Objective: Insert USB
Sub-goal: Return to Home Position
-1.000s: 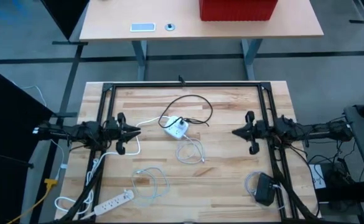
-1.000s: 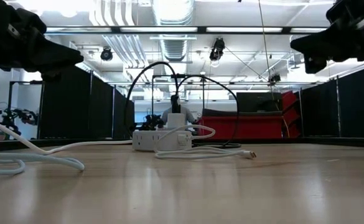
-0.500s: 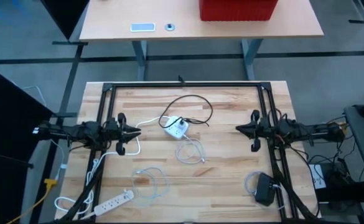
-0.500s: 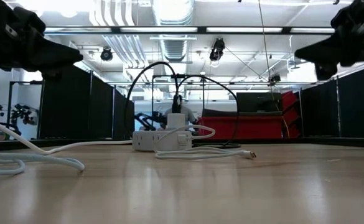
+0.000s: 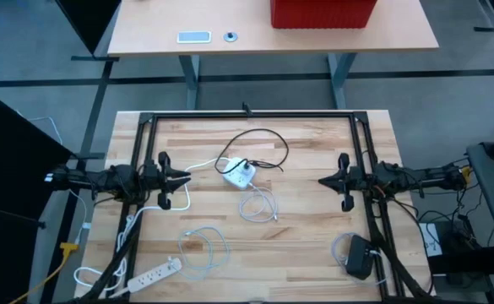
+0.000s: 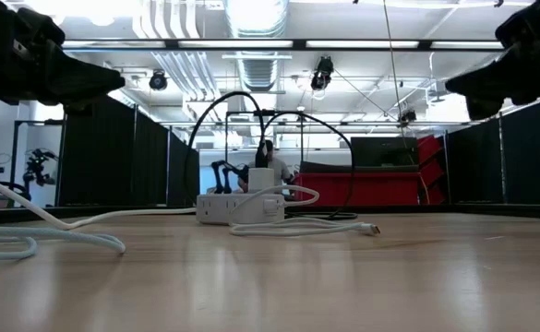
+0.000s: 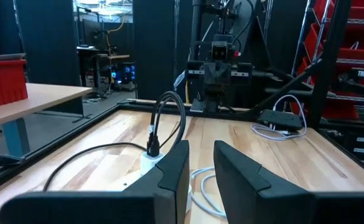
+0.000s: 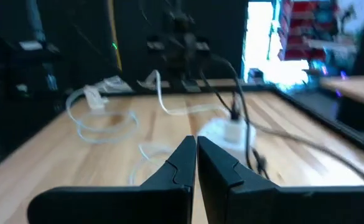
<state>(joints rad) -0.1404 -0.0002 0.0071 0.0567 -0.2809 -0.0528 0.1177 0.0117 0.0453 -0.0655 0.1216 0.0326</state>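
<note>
A white power hub [image 5: 240, 173] lies flat mid-table with a black cable [image 5: 263, 139] plugged into its top and looping to the far side. It also shows as the hub [image 6: 242, 207] in the low view. A white USB cable [image 5: 259, 205] lies coiled on the table just near of the hub, its plug end [image 6: 373, 229] free on the wood. My left gripper [image 5: 186, 176] hovers left of the hub, fingers a narrow gap apart [image 7: 200, 146]. My right gripper [image 5: 320, 181] hovers right of it, shut [image 8: 196, 142]. Both are above the table and hold nothing.
A second pale cable coil [image 5: 203, 247] and a white power strip [image 5: 155, 273] lie near the near-left corner. A black adapter [image 5: 358, 255] sits near-right. A black frame [image 5: 247, 116] borders the work area. Bare wood lies between the right gripper and the hub.
My right gripper has drawn back a little toward the table's right edge, staying shut and level. The left arm, the hub and the cables have kept still.
</note>
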